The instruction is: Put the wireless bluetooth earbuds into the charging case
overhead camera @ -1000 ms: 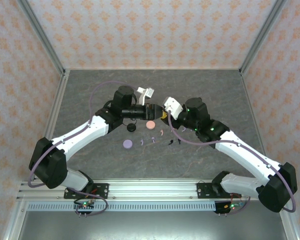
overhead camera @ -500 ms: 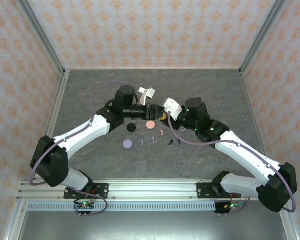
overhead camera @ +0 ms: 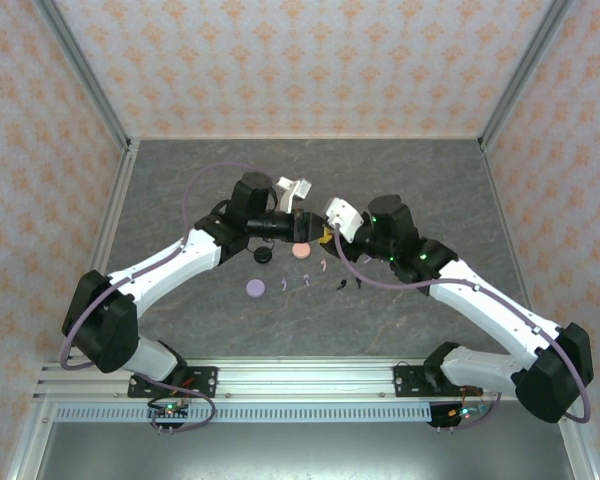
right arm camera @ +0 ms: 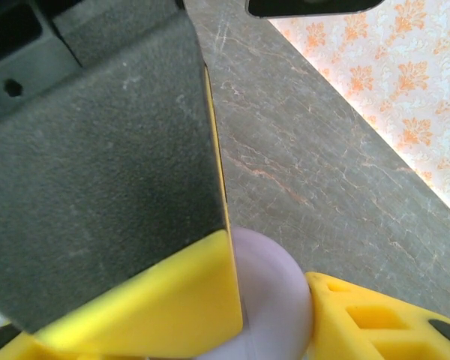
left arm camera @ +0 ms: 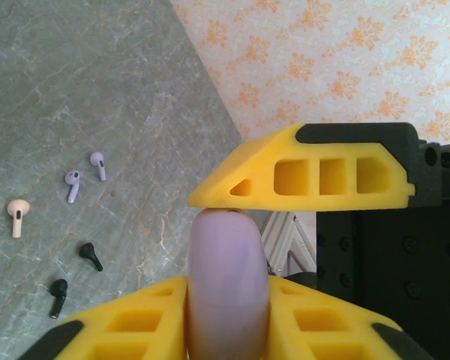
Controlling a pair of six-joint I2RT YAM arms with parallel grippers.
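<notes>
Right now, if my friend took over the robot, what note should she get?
The left end effector is shut on the lavender charging case, held off the table.
The right end effector grips the same case.
Loose on the table: two lavender earbuds, a pink earbud, two black earbuds.
Done: case picked up.
To do: open it, put earbuds in.

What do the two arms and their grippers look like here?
Both the left arm and right arm have white links between bulky black joints, each trailed by a lavender cable. The left gripper and right gripper have yellow fingers with square cut-out pockets and black caps. White housings sit by both wrists.
</notes>
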